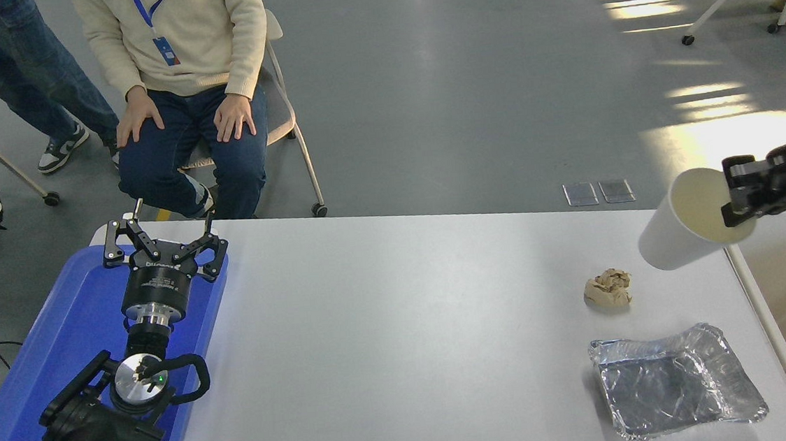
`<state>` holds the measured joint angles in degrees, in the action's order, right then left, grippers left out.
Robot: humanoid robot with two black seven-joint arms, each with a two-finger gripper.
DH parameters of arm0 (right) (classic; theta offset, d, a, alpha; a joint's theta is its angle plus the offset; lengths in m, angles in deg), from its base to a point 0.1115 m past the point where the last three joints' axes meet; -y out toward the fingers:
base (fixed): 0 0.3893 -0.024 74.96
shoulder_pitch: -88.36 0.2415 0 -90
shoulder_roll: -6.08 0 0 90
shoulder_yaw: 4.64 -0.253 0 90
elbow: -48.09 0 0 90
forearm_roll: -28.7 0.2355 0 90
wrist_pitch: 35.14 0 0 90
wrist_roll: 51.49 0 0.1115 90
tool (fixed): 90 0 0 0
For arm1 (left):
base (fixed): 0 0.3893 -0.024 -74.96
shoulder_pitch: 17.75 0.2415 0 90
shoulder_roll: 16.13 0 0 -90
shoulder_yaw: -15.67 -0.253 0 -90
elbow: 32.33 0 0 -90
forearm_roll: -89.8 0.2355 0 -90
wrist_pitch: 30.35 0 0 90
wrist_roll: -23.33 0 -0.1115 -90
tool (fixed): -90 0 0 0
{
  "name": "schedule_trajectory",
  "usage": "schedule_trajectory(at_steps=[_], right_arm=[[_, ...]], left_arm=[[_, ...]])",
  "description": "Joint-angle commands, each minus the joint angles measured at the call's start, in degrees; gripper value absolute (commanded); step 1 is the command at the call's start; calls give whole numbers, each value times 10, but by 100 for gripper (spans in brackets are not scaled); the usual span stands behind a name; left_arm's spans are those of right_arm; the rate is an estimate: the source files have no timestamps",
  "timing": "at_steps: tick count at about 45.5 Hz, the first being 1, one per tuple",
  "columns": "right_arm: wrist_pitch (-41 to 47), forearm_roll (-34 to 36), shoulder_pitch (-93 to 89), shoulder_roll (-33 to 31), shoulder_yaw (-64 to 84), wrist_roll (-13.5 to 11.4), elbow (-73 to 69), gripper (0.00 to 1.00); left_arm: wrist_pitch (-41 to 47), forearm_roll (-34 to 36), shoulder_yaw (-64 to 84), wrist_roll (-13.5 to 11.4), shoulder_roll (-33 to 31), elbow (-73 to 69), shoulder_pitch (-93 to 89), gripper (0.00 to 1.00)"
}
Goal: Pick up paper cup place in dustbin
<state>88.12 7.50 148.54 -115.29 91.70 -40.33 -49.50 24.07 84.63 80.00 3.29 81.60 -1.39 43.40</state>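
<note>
Nearest the camera at the lower left, the left pincer (159,240) hangs spread wide over a blue tray (60,359), parked. Farther along the white table (402,332) lie a foil tray (676,380) and a crumpled paper ball (608,288). Beyond them, the right pincer (738,195) is clamped on the paper cup's (681,229) rim, holding it tilted, mouth toward the pincer, above the table's far right corner, at the dustbin's (769,320) rim.

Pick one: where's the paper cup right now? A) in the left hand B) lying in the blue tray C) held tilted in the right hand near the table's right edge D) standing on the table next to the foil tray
C: the right hand pinches the rim of the paper cup, which hangs tilted at the table's right edge beside the dustbin.
</note>
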Motion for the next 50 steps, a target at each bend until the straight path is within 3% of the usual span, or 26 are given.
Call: schedule_trajectory(at_steps=[1, 21, 29, 50], right_arm=[[-2, -74, -1, -77, 75, 0, 40, 0], [-4, -183, -18, -235, 125, -2, 143, 0], [-27, -186, -84, -271, 106, -1, 219, 0], [-124, -174, -536, -284, -217, -3, 429, 0]], left_arm=[[0, 0, 0, 0, 0, 0, 0, 100], [0, 0, 0, 0, 0, 0, 0, 100], [0, 0, 0, 0, 0, 0, -1, 100], [0, 0, 0, 0, 0, 0, -1, 100]])
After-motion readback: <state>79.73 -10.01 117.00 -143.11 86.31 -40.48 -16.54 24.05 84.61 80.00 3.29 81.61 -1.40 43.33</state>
